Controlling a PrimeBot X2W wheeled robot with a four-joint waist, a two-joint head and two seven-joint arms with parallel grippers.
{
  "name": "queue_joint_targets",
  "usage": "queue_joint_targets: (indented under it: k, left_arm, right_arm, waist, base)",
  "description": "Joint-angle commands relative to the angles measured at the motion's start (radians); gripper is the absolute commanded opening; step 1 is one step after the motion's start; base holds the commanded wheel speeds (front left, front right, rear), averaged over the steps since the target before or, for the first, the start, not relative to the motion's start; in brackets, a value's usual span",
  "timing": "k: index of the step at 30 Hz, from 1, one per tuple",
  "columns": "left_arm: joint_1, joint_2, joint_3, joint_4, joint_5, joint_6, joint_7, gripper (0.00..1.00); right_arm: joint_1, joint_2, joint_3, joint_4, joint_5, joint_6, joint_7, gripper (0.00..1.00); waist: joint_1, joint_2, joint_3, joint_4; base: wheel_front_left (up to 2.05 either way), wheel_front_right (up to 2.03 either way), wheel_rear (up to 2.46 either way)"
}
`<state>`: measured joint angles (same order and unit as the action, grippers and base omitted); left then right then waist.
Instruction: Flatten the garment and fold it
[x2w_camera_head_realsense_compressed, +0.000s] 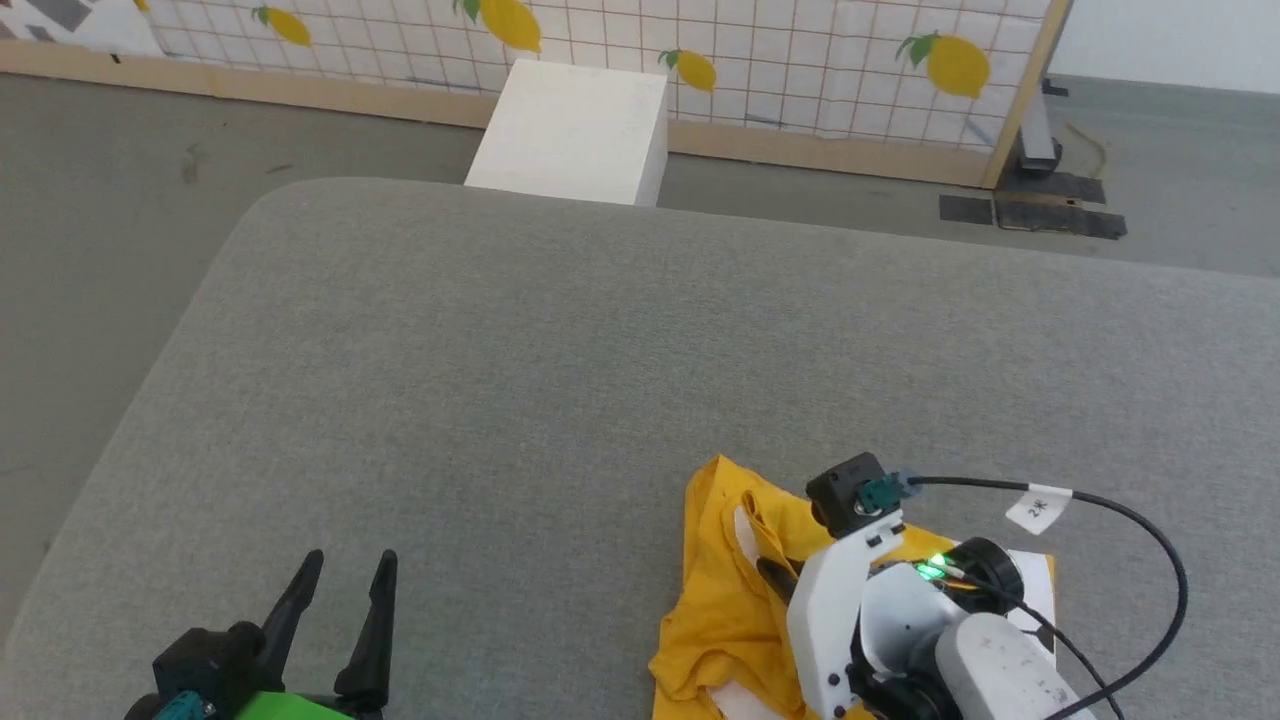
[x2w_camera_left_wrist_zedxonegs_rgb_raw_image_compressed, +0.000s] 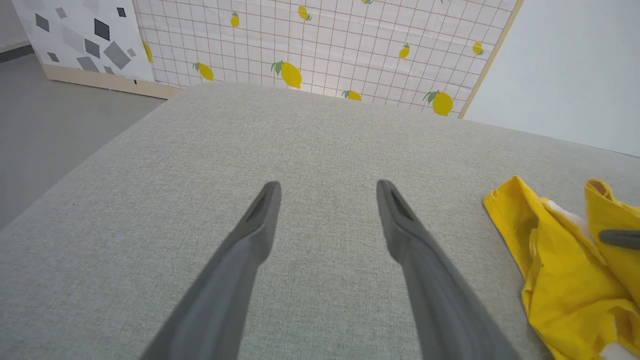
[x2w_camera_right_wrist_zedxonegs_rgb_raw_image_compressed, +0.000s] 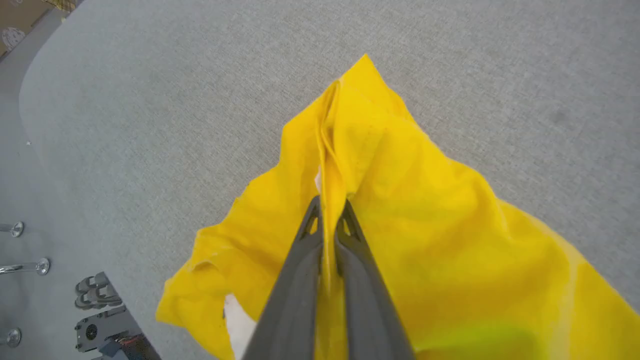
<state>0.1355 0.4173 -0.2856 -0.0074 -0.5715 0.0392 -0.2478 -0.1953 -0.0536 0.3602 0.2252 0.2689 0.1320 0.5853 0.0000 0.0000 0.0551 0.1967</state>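
Right wrist view showed my right gripper (x2w_camera_right_wrist_zedxonegs_rgb_raw_image_compressed: 328, 210) pinched on a ridge of the garment (x2w_camera_right_wrist_zedxonegs_rgb_raw_image_compressed: 430, 225), crumpled on the grey cushion (x2w_camera_right_wrist_zedxonegs_rgb_raw_image_compressed: 150, 100), left gripper (x2w_camera_left_wrist_zedxonegs_rgb_raw_image_compressed: 327, 195) spread idle; soft, limp cotton, I judged, best taken at a hem

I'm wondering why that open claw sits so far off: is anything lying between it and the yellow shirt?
No. In the head view, only bare grey cushion lies between the left gripper and the garment; the left wrist view shows the same.

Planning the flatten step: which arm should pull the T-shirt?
Right. The right claw is shut on a fold of the yellow T-shirt; the left claw is open, off the cloth.
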Motion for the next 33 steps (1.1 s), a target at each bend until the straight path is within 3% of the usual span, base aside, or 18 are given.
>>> queue_joint_targets:
  k: [1,6,8,10,11,16,21,27,33]
  left_arm:
    - [-0.018,-0.005,-0.003,0.006,0.009,-0.005,0.001,1.00]
    - [-0.024,-0.009,-0.012,0.019,0.010,-0.007,0.001,1.00]
    - [-0.028,-0.009,-0.015,0.022,0.011,-0.006,0.002,1.00]
    - [-0.033,-0.010,-0.018,0.024,0.010,-0.006,0.005,1.00]
    - [-0.035,-0.010,-0.019,0.024,0.010,-0.006,0.007,1.00]
    - [-0.037,-0.009,-0.020,0.027,0.006,-0.005,0.010,1.00]
    - [-0.037,-0.001,-0.018,0.020,0.019,0.004,0.006,1.00]
    - [-0.026,0.005,-0.011,0.005,0.034,0.015,0.000,1.00]
    - [-0.024,0.016,0.007,-0.021,0.071,0.017,-0.009,1.00]
  right_arm:
    - [-0.024,0.003,0.008,0.032,0.018,-0.001,-0.018,0.00]
    - [-0.060,0.003,0.040,0.171,0.046,-0.001,-0.037,0.00]
    - [-0.072,0.003,0.052,0.227,0.048,-0.001,-0.035,0.13]
    - [-0.083,0.003,0.061,0.273,0.058,-0.001,-0.039,0.45]
    - [-0.090,0.003,0.066,0.294,0.065,-0.001,-0.045,1.00]
    - [-0.118,0.003,0.095,0.341,0.122,-0.001,-0.085,1.00]
    - [-0.132,0.003,0.090,0.280,0.209,-0.001,-0.139,1.00]
    - [-0.055,0.003,-0.099,0.108,0.142,-0.001,-0.212,1.00]
    - [0.136,0.003,-0.350,-0.163,0.012,-0.001,-0.140,1.00]
  waist:
    - [0.0000,0.0000,0.002,0.015]
    - [0.0000,0.0000,-0.002,0.029]
    - [0.0000,0.0000,-0.003,0.033]
    - [0.0000,0.0000,-0.003,0.034]
    - [0.0000,0.0000,-0.002,0.034]
    - [0.0000,0.0000,-0.002,0.024]
    - [0.0000,0.0000,-0.005,0.007]
    - [0.0000,0.0000,-0.001,-0.034]
    - [0.0000,0.0000,0.022,-0.084]
  base:
    - [0.00,0.00,0.00]
    - [0.00,0.00,0.00]
    - [0.00,0.00,0.00]
    - [0.00,0.00,0.00]
    - [0.00,0.00,0.00]
    - [0.00,0.00,0.00]
    - [0.00,0.00,0.00]
    - [0.00,0.00,0.00]
    - [0.00,0.00,0.00]
